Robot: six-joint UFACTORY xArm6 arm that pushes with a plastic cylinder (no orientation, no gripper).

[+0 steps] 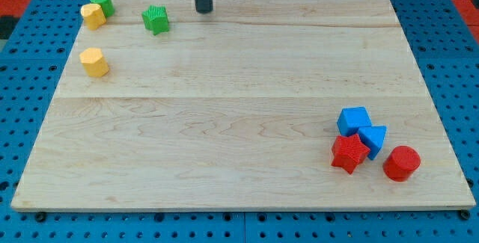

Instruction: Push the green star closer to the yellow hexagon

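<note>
The green star [156, 19] lies near the view's top left on the wooden board. The yellow hexagon [94, 62] lies below and to the left of it, near the board's left edge. My tip [203, 9] stands at the view's top, a short way to the right of the green star, apart from it.
A second yellow block [93, 15] and a green block [102, 3] touch each other in the top left corner. At the bottom right sit a blue cube [353, 120], a blue block [373, 140], a red star [349, 153] and a red cylinder [402, 163]. The board [239, 108] lies on a blue pegboard.
</note>
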